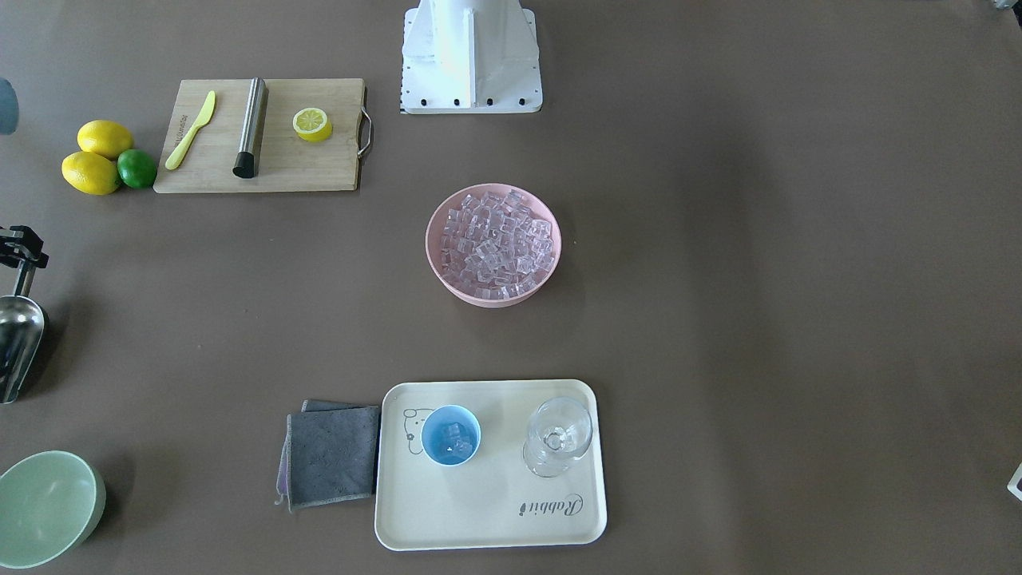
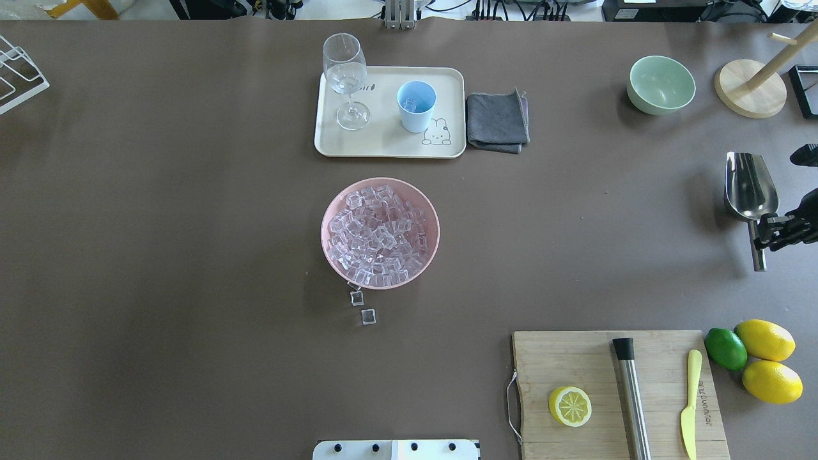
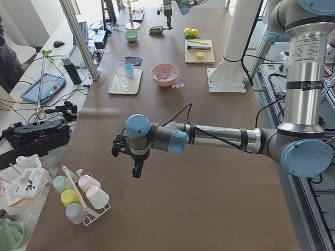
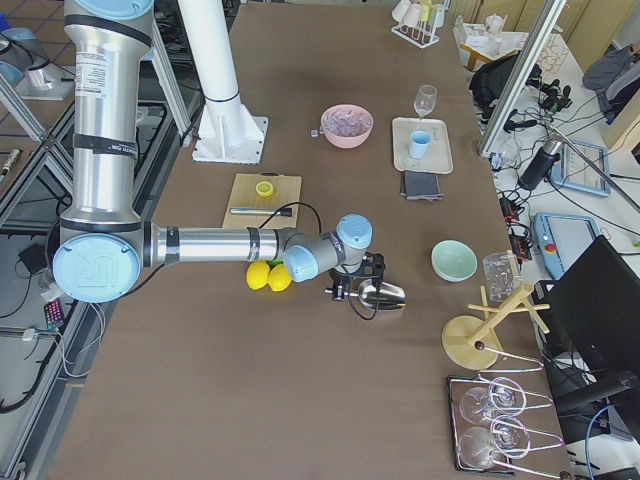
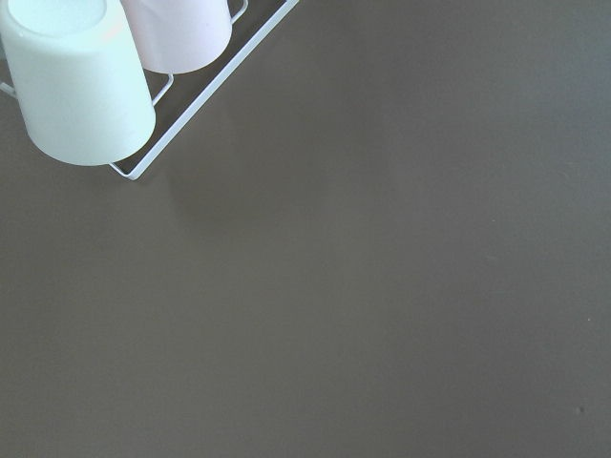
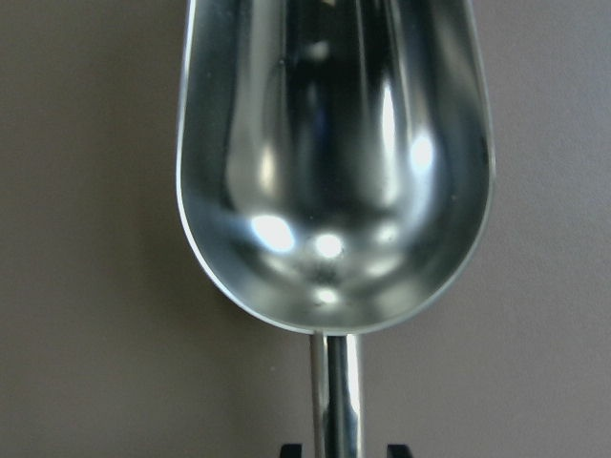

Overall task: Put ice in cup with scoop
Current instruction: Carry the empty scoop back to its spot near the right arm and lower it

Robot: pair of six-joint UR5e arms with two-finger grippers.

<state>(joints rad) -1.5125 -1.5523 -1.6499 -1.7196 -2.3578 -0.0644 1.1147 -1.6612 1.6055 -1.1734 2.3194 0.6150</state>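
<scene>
While my right gripper (image 2: 770,231) jaws let go of the shiny silver metal scoop (image 2: 749,188) at three o'clock, I cannot tell my left gripper (image 3: 135,166) jaws' state.

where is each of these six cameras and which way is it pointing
Front-facing: across the table, looking steeply down at the robot's base; right gripper lets go of the scoop at its left edge.
Overhead: behind the robot, facing forward over the pink bowl of ice and the cup.
Exterior left: at the table's left end; near left arm, left gripper.
Exterior right: opposite end; near right arm.
Left wrist: faces bare table beside a cup rack; no fingers show.
Right wrist: looks into the empty scoop.
Front and overhead share the tray.
</scene>
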